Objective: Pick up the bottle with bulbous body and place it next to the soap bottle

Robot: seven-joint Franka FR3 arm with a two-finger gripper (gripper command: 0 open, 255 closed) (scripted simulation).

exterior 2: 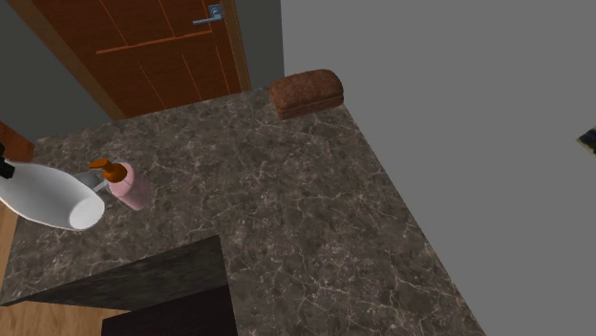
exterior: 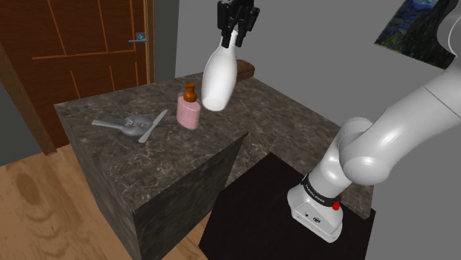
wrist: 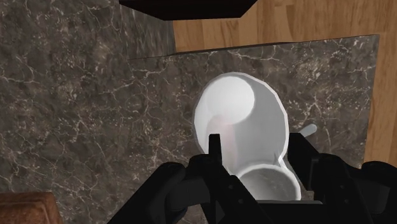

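Observation:
A white bottle with a bulbous body (exterior: 219, 77) hangs tilted in the air, neck up, above the dark marble counter (exterior: 170, 159). My black gripper (exterior: 236, 26) is shut on its narrow neck. Just below and to the shoulder view's left of it stands a pink soap bottle with an orange pump (exterior: 189, 109). In the second exterior view the white bottle (exterior 2: 48, 196) shows at the left edge, close to the soap bottle (exterior 2: 127, 186). In the wrist view my gripper (wrist: 257, 162) clasps the bottle (wrist: 238, 118), whose base points down at the counter.
Grey utensils (exterior: 133, 125) lie on the counter to the shoulder view's left of the soap bottle. A brown loaf-shaped block (exterior 2: 306, 93) sits at the counter's far edge by the grey wall. A wooden door (exterior: 81, 44) stands behind the counter. The black stand (exterior: 273, 214) is below.

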